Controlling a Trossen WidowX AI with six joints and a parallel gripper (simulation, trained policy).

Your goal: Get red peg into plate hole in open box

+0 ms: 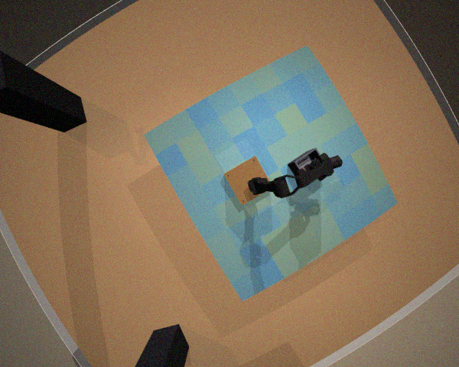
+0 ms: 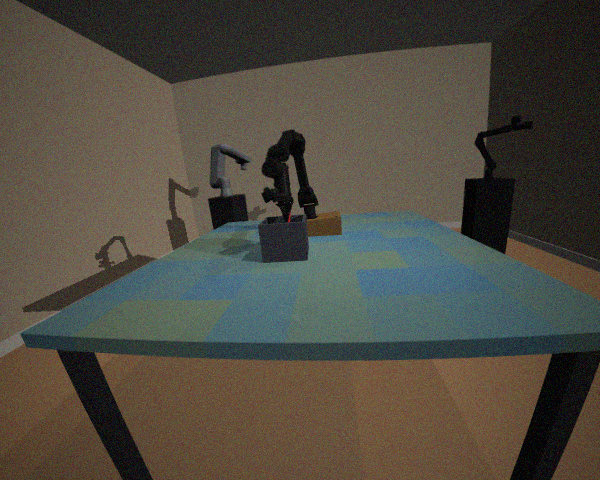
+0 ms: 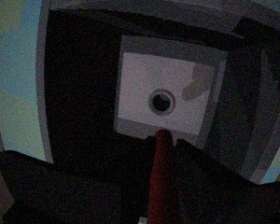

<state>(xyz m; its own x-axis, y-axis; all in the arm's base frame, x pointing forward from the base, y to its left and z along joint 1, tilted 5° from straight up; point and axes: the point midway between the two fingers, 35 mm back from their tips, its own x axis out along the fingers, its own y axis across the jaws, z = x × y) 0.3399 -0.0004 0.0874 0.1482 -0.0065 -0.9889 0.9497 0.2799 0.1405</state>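
The dark grey open box stands on the table. In the wrist view, the light plate lies at its bottom, with a round hole near the middle. My gripper is shut on the red peg. The gripper is at the open top of the box in the exterior view, with the peg tilted slightly. In the wrist view the peg's tip shows below the hole, over the plate's near edge. How far the peg reaches down inside the box is hidden by the wall.
The arm's base stands on an orange-brown block beside the box. The box walls surround the peg. A grey arm and a black arm stand on pedestals beyond the patterned table.
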